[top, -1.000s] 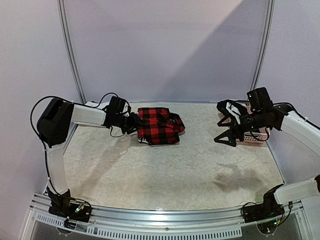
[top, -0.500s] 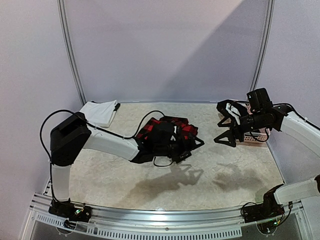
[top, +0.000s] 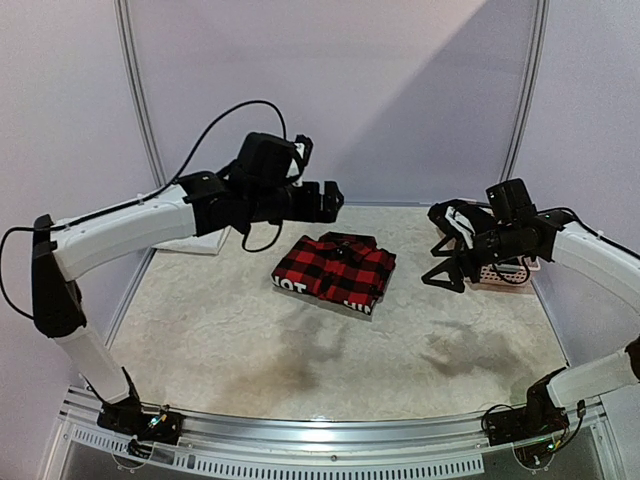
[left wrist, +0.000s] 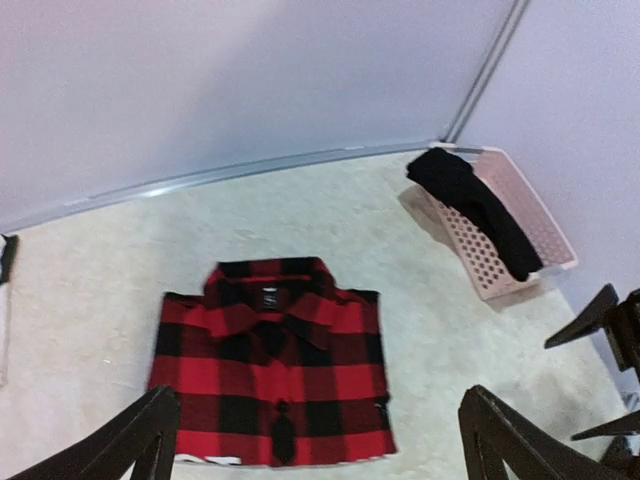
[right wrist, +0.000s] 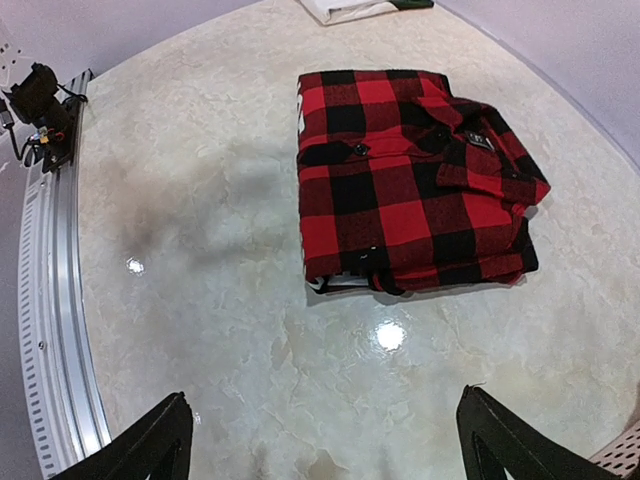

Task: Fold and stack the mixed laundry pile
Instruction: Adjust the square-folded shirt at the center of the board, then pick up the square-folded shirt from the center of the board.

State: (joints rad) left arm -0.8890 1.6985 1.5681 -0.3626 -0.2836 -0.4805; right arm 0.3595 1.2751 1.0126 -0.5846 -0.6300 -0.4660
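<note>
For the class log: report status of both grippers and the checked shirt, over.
Left gripper open, raised. Right gripper open, empty. Checked shirt folded, flat on table, unobstructed.

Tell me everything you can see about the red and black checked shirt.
The red-and-black checked flannel shirt is folded into a neat rectangle, front up, collar showing a small label, buttoned placket down the middle. A white strip with dark lettering peeks from under one edge. It lies flat on the pale table, touching nothing else.

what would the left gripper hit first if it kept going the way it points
Probably the folded flannel shirt, centred ahead of the open left gripper in its wrist view; depth is unclear, so maybe the table first.
</note>
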